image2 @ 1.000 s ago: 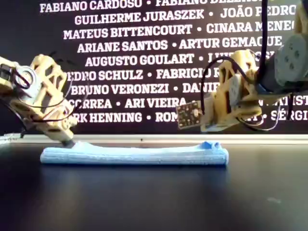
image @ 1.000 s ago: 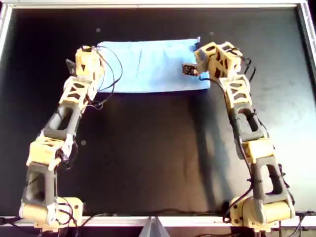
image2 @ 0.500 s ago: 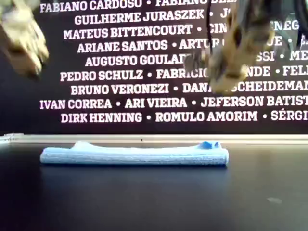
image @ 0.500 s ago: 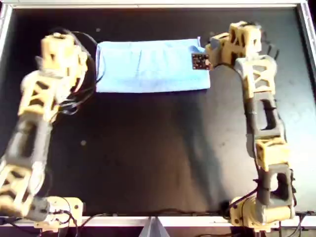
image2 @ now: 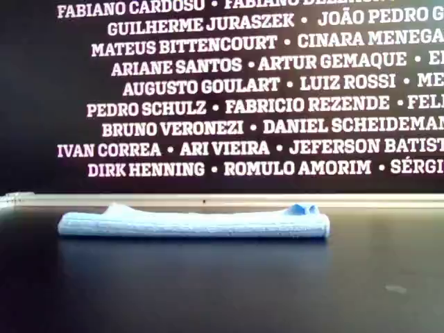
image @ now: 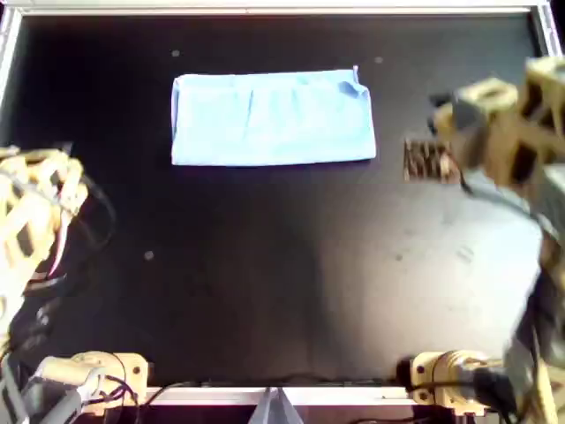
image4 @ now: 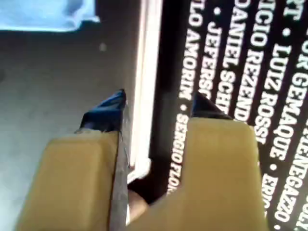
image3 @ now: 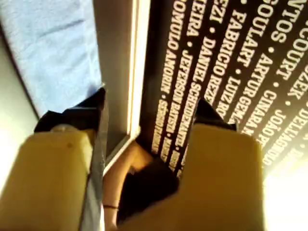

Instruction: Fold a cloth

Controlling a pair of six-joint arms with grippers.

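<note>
Table (image: pixel 265 265): black, mostly bare. Cloth (image: pixel 272 117) lies flat as a folded rectangle in the upper middle of the overhead frame, untouched. Left gripper (image3: pixel 144 120) and right gripper (image4: pixel 156 108) are seen spread wide, empty, raised off the cloth; the fold is judged finished.

Overhead view: both arms are motion-blurred and cut off by the side edges, so neither gripper can be made out there. Exterior view: no arm appears; the names on the back wall (image2: pixel 236 90) run off the right edge. Wrist views: the cloth (image3: pixel 53 53) is cropped at the edge.
</note>
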